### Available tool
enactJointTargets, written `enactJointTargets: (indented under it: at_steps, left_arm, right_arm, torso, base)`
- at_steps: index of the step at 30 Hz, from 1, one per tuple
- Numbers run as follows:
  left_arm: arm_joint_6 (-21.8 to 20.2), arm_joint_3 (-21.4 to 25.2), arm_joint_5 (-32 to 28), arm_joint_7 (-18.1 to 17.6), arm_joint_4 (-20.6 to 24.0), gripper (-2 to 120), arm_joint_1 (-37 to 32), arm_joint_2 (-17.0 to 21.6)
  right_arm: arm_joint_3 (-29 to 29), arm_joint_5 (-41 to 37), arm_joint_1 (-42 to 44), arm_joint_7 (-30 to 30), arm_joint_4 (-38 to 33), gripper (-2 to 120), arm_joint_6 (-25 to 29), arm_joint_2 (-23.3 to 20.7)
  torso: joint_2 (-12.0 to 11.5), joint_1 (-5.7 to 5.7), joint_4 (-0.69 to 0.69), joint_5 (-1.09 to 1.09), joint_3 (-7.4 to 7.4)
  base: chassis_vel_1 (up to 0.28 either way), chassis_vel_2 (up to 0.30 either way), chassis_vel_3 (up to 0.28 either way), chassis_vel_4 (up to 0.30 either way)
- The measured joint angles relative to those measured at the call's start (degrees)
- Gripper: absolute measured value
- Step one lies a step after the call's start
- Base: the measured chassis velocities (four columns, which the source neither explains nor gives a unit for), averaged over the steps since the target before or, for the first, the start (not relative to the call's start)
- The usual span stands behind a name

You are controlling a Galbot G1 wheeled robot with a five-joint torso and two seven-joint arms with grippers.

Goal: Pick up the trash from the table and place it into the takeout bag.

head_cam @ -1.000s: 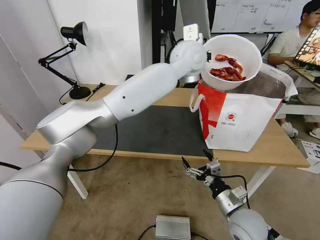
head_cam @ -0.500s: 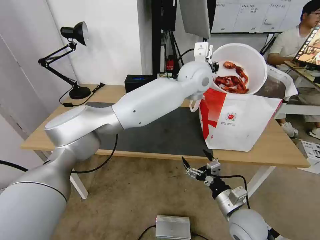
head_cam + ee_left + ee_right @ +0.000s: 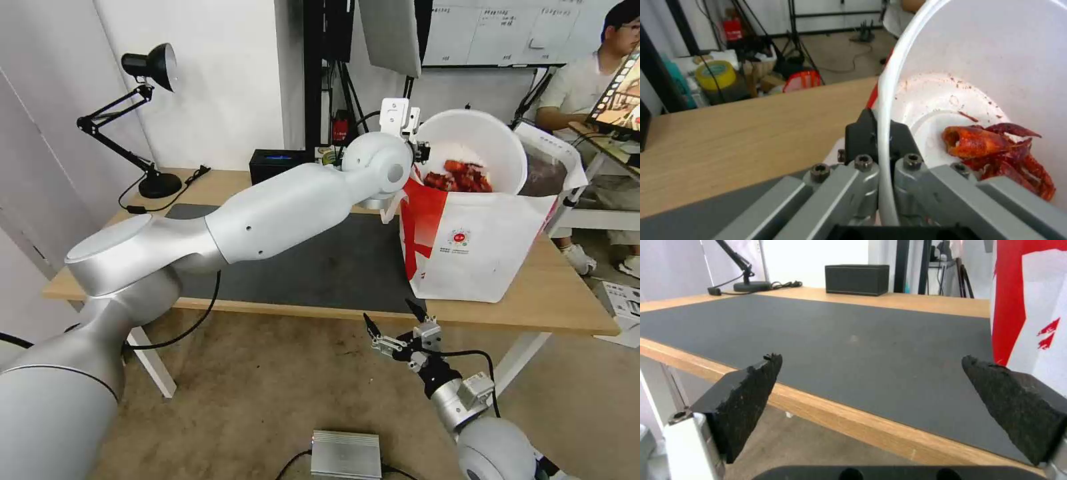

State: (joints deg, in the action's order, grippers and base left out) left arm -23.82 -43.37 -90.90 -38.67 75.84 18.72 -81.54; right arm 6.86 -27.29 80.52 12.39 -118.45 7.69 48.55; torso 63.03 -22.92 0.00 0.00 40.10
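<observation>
- Tilting steeply, the white bowl [image 3: 475, 148] of red crayfish shells [image 3: 465, 177] sits half inside the takeout bag [image 3: 477, 233] mouth.
- Left claw [image 3: 880, 136] pinches the bowl's rim tight.
- Right claw [image 3: 395, 321] hangs spread wide in front of the counter [image 3: 567, 300] edge, holding nothing.

Right claw [image 3: 871, 380] open before table [image 3: 840, 420] edge.

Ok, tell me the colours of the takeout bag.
The takeout bag is white with a red panel and a small round red logo, clearest in the head view.
</observation>
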Motion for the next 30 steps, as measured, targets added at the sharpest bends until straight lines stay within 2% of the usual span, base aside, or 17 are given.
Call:
enactJointTargets:
  at_steps: [6,9,10,12,14,16,18,19,22,23,25,26,27,29,30]
  left_arm:
    - [-2.1,-0.1,0.0,0.6,0.4,4,0.1,-0.1]
    - [-2.7,-0.1,0.0,1.8,0.8,21,0.0,0.1]
    - [-2.7,-0.1,0.0,1.8,0.8,21,0.0,0.1]
    - [-2.7,0.0,0.0,1.7,0.9,30,0.0,0.4]
    - [-2.7,0.0,-0.1,1.4,0.9,33,0.0,0.6]
    - [-2.6,0.2,-0.1,0.9,1.3,43,0.0,1.3]
    - [-1.9,0.5,-0.2,0.7,1.9,52,0.0,1.9]
    - [-1.9,0.5,-0.2,0.7,1.9,52,0.0,1.9]
    - [1.1,1.4,0.1,-0.1,4.7,67,-0.6,3.4]
    - [1.1,1.4,0.1,-0.1,4.7,67,-0.6,3.4]
    - [2.7,2.1,0.8,-0.7,7.9,77,-1.3,5.1]
    - [2.7,2.1,0.8,-0.7,7.9,77,-1.3,5.1]
    - [3.8,2.2,1.4,-0.8,9.2,82,-1.8,6.0]
    - [6.7,2.4,3.1,-0.7,12.4,94,-2.9,9.1]
    - [6.7,2.4,3.1,-0.7,12.4,94,-2.9,9.1]
  right_arm:
    - [0.0,0.0,0.0,0.0,0.0,100,0.0,0.0]
    - [0.0,0.0,0.0,0.0,0.0,100,0.0,0.0]
    - [0.0,0.0,0.0,0.0,0.0,100,0.0,0.0]
    - [0.0,0.0,0.0,0.0,0.0,100,0.0,0.0]
    - [0.0,0.0,0.0,0.0,0.0,100,0.0,0.0]
    - [0.0,0.0,0.0,0.0,0.0,100,0.0,0.0]
    - [0.0,0.0,0.0,0.0,0.0,100,0.0,0.0]
    - [0.0,0.0,0.0,0.0,0.0,100,0.0,0.0]
    - [0.0,0.0,0.0,0.0,0.0,100,0.0,0.0]
    - [0.0,0.0,0.0,0.0,0.0,100,0.0,0.0]
    - [0.0,0.0,0.0,0.0,0.0,100,0.0,0.0]
    - [0.0,0.0,0.0,0.0,0.0,100,0.0,0.0]
    - [0.0,0.0,0.0,0.0,0.0,100,0.0,0.0]
    - [0.0,0.0,0.0,0.0,0.0,100,0.0,0.0]
    - [0.0,0.0,0.0,0.0,0.0,100,0.0,0.0]
  torso:
    - [0.0,0.0,0.0,0.0,0.0]
    - [0.0,0.0,-0.01,0.0,0.0]
    - [0.0,0.0,-0.01,0.0,0.0]
    - [0.0,0.0,0.0,0.0,0.0]
    - [0.0,0.0,0.0,0.0,0.0]
    - [0.0,0.0,0.0,0.0,0.0]
    - [0.0,0.0,0.0,0.0,0.0]
    - [0.0,0.0,0.0,0.0,0.0]
    - [0.0,0.0,0.0,0.0,0.0]
    - [0.0,0.0,0.0,0.0,0.0]
    - [0.0,0.0,0.0,0.0,0.0]
    - [0.0,0.0,0.0,0.0,0.0]
    - [0.0,0.0,-0.01,0.0,0.0]
    - [0.0,0.0,0.0,0.0,0.0]
    - [0.0,0.0,0.0,0.0,0.0]
  base:
    - [0.0,0.0,0.0,0.0]
    - [0.0,0.0,0.0,0.0]
    - [0.0,0.0,0.0,0.0]
    - [0.0,0.0,0.0,0.0]
    - [0.0,0.0,0.0,0.0]
    - [0.0,0.0,0.0,0.0]
    - [0.0,0.0,0.0,0.0]
    - [0.0,0.0,0.0,0.0]
    - [0.0,0.0,0.0,0.0]
    - [0.0,0.0,0.0,0.0]
    - [0.0,0.0,0.0,0.0]
    - [0.0,0.0,0.0,0.0]
    - [0.0,0.0,0.0,0.0]
    - [0.0,0.0,0.0,0.0]
    - [0.0,0.0,0.0,0.0]
